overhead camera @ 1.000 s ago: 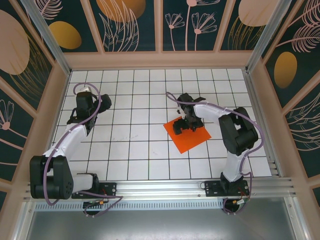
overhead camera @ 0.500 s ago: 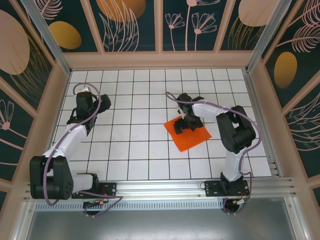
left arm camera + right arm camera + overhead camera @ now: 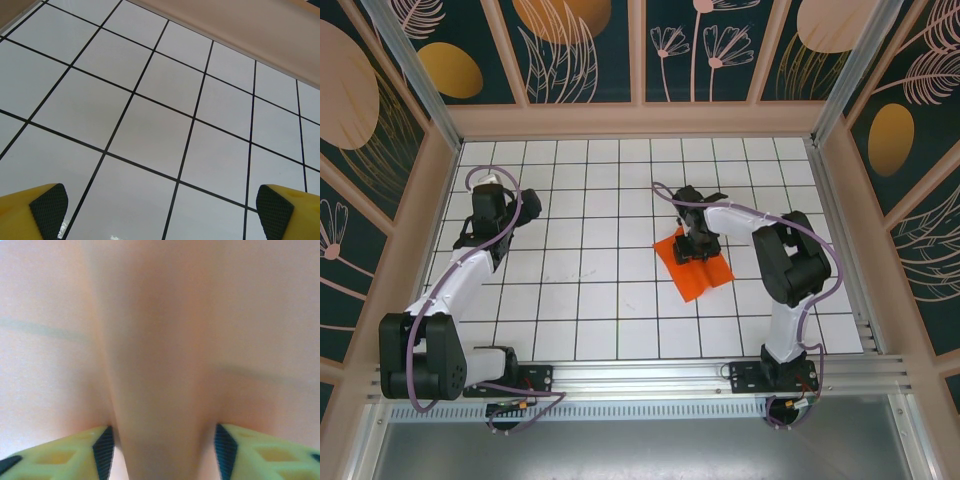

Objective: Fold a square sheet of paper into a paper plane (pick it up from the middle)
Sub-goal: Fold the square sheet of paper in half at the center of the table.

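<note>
1. Your right wrist view, up close: the right end effector (image 3: 162,452) is closing around a raised ridge of the square sheet of paper (image 3: 160,355).
2. Your top view: one sheet, beneath that end effector, on the bench (image 3: 600,300).
3. You count two end effectors; the left end effector (image 3: 160,205) stands spread.

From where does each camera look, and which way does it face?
Top: above and behind the bases, looking down on the tiled table; left arm, right arm, orange paper.
Left wrist: on the left arm, facing tiles; pads wide apart.
Right wrist: close against a raised paper fold between its pads.
Shared: top and right wrist see the paper.
</note>
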